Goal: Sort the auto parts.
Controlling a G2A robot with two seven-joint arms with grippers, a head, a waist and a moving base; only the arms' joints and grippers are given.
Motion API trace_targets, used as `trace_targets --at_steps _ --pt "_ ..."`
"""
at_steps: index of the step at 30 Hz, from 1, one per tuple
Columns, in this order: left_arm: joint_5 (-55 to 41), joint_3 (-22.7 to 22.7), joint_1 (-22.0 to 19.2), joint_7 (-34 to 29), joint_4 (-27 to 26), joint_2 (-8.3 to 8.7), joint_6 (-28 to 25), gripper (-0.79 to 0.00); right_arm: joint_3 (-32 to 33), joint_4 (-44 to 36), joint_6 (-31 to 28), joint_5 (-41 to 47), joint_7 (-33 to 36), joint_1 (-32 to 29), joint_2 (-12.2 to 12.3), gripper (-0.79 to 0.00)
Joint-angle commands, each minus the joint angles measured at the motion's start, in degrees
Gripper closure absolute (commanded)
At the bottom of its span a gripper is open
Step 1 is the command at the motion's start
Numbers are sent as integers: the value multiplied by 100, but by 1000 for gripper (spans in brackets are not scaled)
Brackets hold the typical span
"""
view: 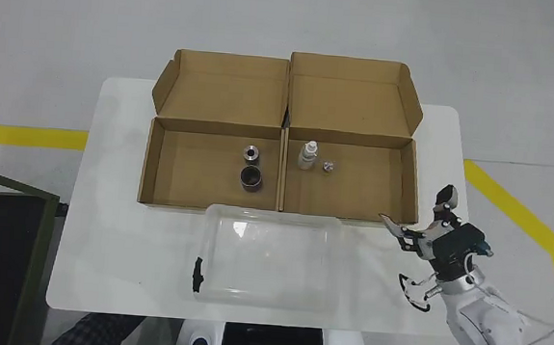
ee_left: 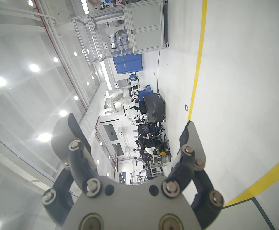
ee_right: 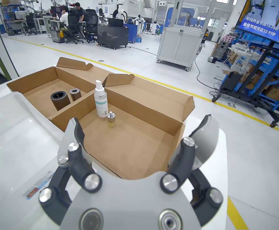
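Two open cardboard boxes stand side by side on the white table (view: 110, 209). The left box (view: 148, 164) holds a dark cylinder (view: 251, 178) and a small metal cylinder (view: 248, 154). In the right box (view: 410, 182) stand a spray bottle (view: 307, 155) and a small metal part (view: 329, 166). My right gripper (view: 401, 257) hangs open and empty near the table's right edge, just outside the right box's near corner. Its wrist view shows the bottle (ee_right: 101, 102), the metal part (ee_right: 111, 119) and both cylinders (ee_right: 60, 100). My left gripper (ee_left: 130, 120) is open, empty and turned toward the room.
A clear plastic bin (view: 266, 254) with a black latch sits at the table's front, against the boxes' near walls. Both box lids lie folded back on the far side. Yellow floor tape runs beside the table.
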Motion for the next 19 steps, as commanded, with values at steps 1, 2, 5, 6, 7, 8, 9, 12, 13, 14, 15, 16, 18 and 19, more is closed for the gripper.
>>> trace_targets --at_steps 1,2,5,6,7,8,9,12,13,14,15,16,18,19 --pt "0 0 0 0 0 0 0 -785 -20 -16 -27 6 35 8 0 -785" --pt "0 0 0 0 0 0 0 -785 -42 -7 -44 30 82 23 0 -785" --pt "0 0 0 0 0 0 0 -785 -81 14 -77 66 173 101 0 -785" --pt "0 0 0 0 0 0 0 -785 -77 8 -78 61 162 87 0 -784" --pt "0 0 0 0 0 0 0 -785 -83 14 -79 67 176 102 0 -784" --pt "0 0 0 0 0 0 0 -785 -83 15 -79 68 177 104 0 -784" --pt "0 0 0 0 0 0 0 -784 -82 15 -78 68 176 104 0 -784" --pt "0 0 0 0 0 0 0 -785 -81 14 -77 66 173 101 0 -784" --pt "0 0 0 0 0 0 0 -785 -81 14 -77 66 173 101 0 -784" --pt "0 0 0 0 0 0 0 -784 -81 14 -77 66 173 101 0 -784" --pt "0 0 0 0 0 0 0 -784 -81 14 -77 66 173 101 0 -784" --pt "0 0 0 0 0 0 0 -784 -81 14 -77 66 173 101 0 -784" --pt "0 0 0 0 0 0 0 -784 -81 14 -77 66 173 101 0 -784" --pt "0 0 0 0 0 0 0 -785 -81 14 -77 66 173 101 0 -784"
